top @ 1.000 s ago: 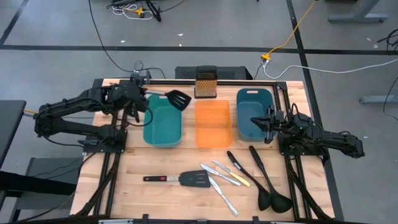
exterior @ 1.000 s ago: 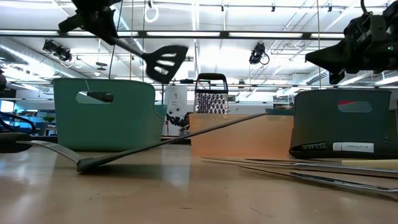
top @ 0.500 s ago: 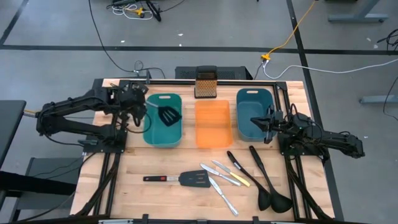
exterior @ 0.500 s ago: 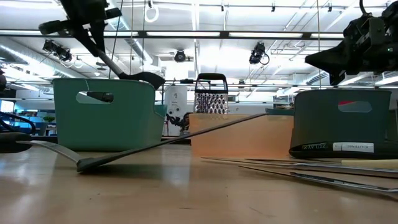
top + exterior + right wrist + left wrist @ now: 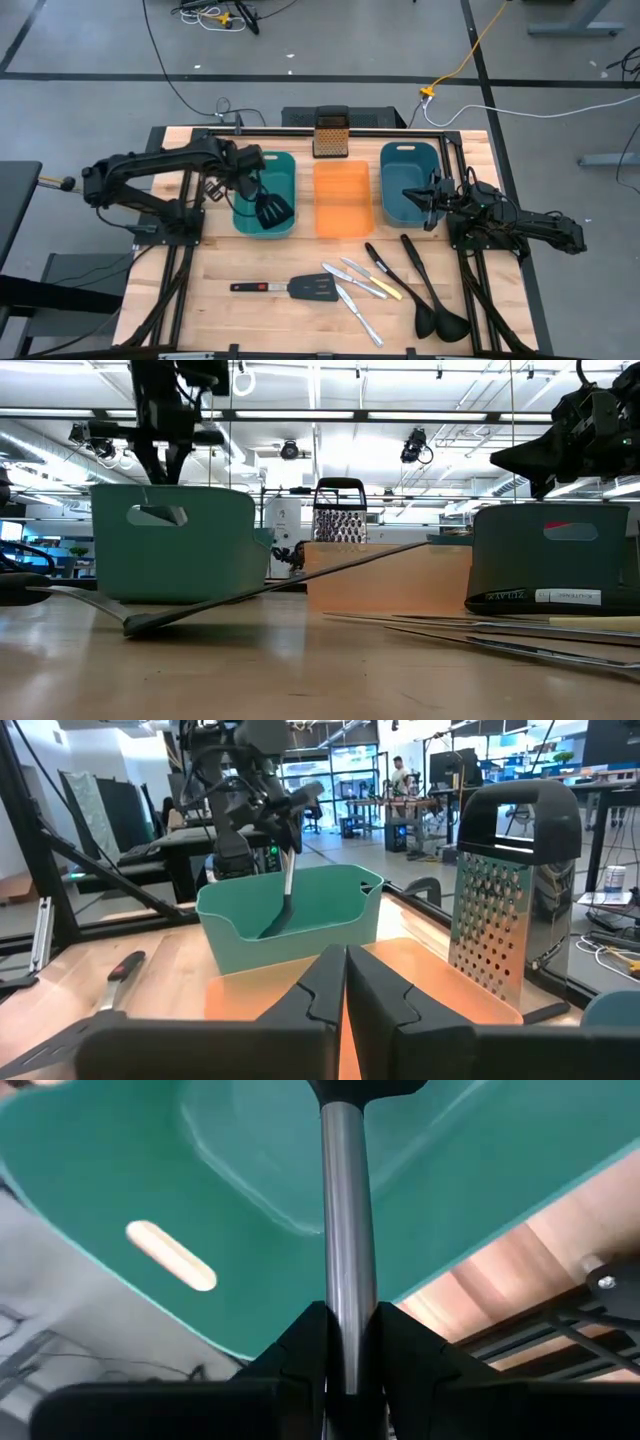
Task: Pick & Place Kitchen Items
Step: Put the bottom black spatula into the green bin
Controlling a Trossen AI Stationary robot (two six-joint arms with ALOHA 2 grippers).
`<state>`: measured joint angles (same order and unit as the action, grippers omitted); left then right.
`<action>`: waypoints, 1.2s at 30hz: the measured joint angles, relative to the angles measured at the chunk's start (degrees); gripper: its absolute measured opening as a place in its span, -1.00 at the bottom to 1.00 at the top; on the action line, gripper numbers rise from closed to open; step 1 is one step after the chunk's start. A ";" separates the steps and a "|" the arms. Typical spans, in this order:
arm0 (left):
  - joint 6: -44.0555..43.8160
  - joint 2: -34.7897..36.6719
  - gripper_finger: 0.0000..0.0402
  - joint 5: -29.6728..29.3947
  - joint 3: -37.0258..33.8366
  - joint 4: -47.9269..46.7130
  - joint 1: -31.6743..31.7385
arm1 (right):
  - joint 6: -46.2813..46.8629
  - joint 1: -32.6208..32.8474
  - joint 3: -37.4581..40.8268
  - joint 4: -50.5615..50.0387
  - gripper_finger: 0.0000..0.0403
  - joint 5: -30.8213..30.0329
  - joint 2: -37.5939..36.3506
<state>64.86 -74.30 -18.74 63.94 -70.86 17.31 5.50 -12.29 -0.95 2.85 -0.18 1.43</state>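
A black slotted spatula (image 5: 270, 208) with a steel handle hangs head down inside the light teal bin (image 5: 285, 170) at the back left. My left gripper (image 5: 250, 178) is shut on it above the bin, pointing steeply down. Whether the head touches the bin's floor, I cannot tell. My right gripper (image 5: 410, 196) waits shut and level over the dark teal bin (image 5: 405, 155) at the right. A second spatula (image 5: 290, 288), several silver knives (image 5: 352, 290), one of them yellow-handled (image 5: 386, 289), and two black ladles (image 5: 432, 292) lie flat on the near half of the table. My left gripper pinches the spatula's steel handle (image 5: 347, 1270) between its two fingers (image 5: 296, 1350). The fingers come from above, slanting down, and the handle runs on along them past their tips. The spatula hangs below the gripper with its head down in the bin.
An orange bin (image 5: 342, 222) sits between the two teal bins. An upright metal box grater (image 5: 330, 135) stands at the far edge behind it. Bare wood lies at the near left of the table (image 5: 215, 320).
My left gripper has gone down and toward the table's right over the light teal bin, tipping from a slant to steeply downward. The spatula, held slanting down above the bin's far end a second ago, has swung head down into the bin.
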 joint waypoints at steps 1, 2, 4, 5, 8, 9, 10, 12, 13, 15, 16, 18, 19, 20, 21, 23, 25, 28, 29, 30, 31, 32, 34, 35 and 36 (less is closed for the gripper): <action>0.19 -0.55 -0.64 0.42 0.00 0.14 0.55 | 0.02 0.01 0.00 0.00 -0.89 0.00 0.00; 0.41 -0.91 -0.64 0.85 0.00 0.21 1.07 | -0.02 0.00 0.00 0.00 -0.89 -0.01 0.00; 1.56 -1.51 -0.64 2.23 0.00 0.63 2.29 | -0.20 0.00 0.00 0.00 -0.89 -0.01 0.00; 2.01 -1.76 -0.64 2.83 0.00 1.07 2.79 | -0.21 -0.01 0.00 0.00 -0.89 -0.01 0.00; 4.82 -1.73 -0.64 3.96 -0.07 2.34 4.54 | -0.27 -0.01 0.00 0.00 -0.89 -0.01 0.00; 5.55 -1.74 -0.64 4.51 -0.07 2.99 5.01 | -0.31 0.01 0.00 0.00 -0.89 -0.01 0.00; 6.30 -1.77 -0.64 5.23 -0.07 3.82 5.61 | -0.33 0.01 0.00 0.00 -0.89 -0.01 0.00; 7.63 -1.77 -0.64 6.21 -0.07 4.80 6.98 | -0.33 0.01 0.00 -0.04 -0.89 -0.03 0.00; 8.15 -1.77 -0.64 6.36 -0.07 4.56 7.75 | -0.33 0.01 0.00 -0.05 -0.89 -0.03 0.00; 9.42 -1.77 -0.64 7.19 -0.07 4.61 9.44 | -0.33 0.01 0.00 -0.04 -0.89 -0.03 0.00; 9.71 -1.77 -0.64 7.72 -0.07 4.86 10.08 | -0.33 0.01 0.00 -0.05 -0.89 -0.09 0.00; 9.98 -1.77 -0.64 8.66 -0.07 4.80 11.45 | -0.33 0.01 0.00 -0.07 -0.89 -0.70 0.00; 10.07 -1.77 -0.64 8.88 -0.07 4.75 12.03 | -0.31 0.00 0.00 -0.07 -0.89 -0.96 0.00; 10.08 -1.77 -0.64 9.18 -0.07 4.72 12.51 | -0.31 -0.01 0.00 -0.08 -0.89 -0.96 0.00; 10.42 -1.77 -0.64 9.65 -0.07 4.62 12.89 | -0.31 -0.01 0.00 -0.09 -0.89 -0.97 0.00; 11.74 -1.74 -0.64 9.69 -0.28 4.75 13.19 | -0.31 -0.01 0.00 -0.10 -0.89 -0.97 0.00; 13.32 -1.88 -0.64 9.12 -0.61 4.63 13.19 | -0.31 -0.01 0.00 -0.11 -0.89 -0.97 0.00; 13.78 -3.40 -0.64 7.93 -0.61 4.99 12.91 | -0.31 -0.01 0.00 -0.13 -0.89 -0.95 0.00; 13.89 -3.84 -0.64 7.67 -0.61 5.00 12.79 | -0.31 0.00 0.00 -0.15 -0.89 -0.97 0.00; 14.31 -4.45 -0.64 7.65 -0.61 5.00 12.58 | -0.31 -0.01 0.00 -0.27 -0.89 -0.95 0.00; 14.85 -5.14 -0.64 7.55 -0.61 5.04 12.42 | -0.31 -0.01 0.00 -0.44 -0.89 -0.95 0.00; 15.30 -5.82 -0.64 7.25 -0.61 5.19 12.23 | -0.30 0.01 0.00 -0.46 -0.89 -0.95 0.00; 15.62 -7.15 -0.64 6.44 -0.61 5.61 11.87 | -0.29 -0.01 0.00 -0.46 -0.89 -0.95 0.00; 15.68 -7.69 -0.64 6.00 -0.61 5.80 11.70 | -0.28 -0.01 0.00 -0.46 -0.89 -0.95 0.00; 15.66 -8.19 -0.64 5.84 -0.61 5.92 11.66 | -0.27 -0.01 0.00 -0.46 -0.89 -0.95 -0.01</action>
<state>80.51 -82.49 -12.91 63.33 -64.95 28.97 5.24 -12.29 -0.95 2.39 -1.13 1.42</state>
